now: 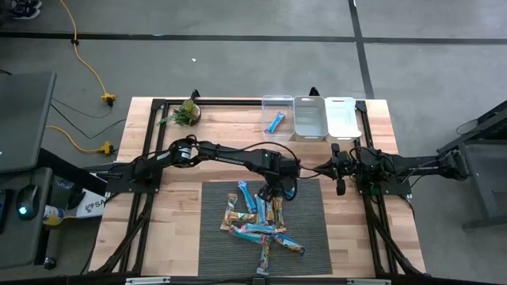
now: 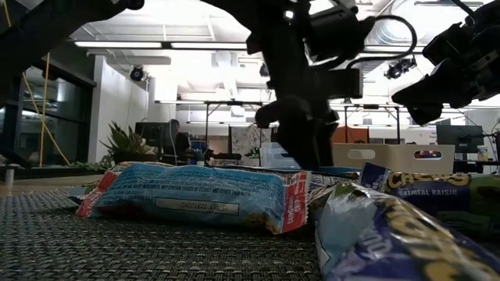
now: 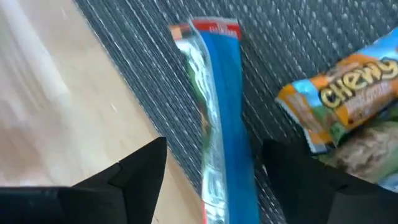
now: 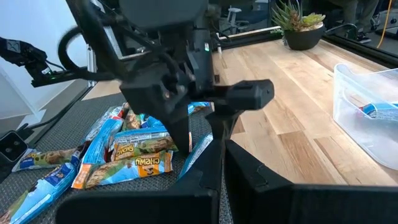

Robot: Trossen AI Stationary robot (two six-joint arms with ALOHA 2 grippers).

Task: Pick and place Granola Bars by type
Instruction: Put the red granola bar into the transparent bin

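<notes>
Several granola bars (image 1: 257, 226), mostly blue-wrapped and some orange and tan, lie in a loose pile on a dark ribbed mat (image 1: 309, 237). One blue bar (image 3: 221, 124) lies flat on the mat's far right part, close to the mat's edge. My left gripper (image 3: 214, 144) points steeply down over it, open, one finger on either side of the bar without touching it; the high view shows this left gripper (image 1: 279, 192) at the pile's far right. My right gripper (image 1: 341, 178) waits shut at the right, off the mat.
Three bins stand in a row at the far edge: a clear bin (image 1: 266, 127) with one blue bar (image 1: 275, 121) in it, a grey bin (image 1: 310, 117) and a white bin (image 1: 342, 117). A potted plant (image 1: 188, 112) stands far left. Bare wood surrounds the mat.
</notes>
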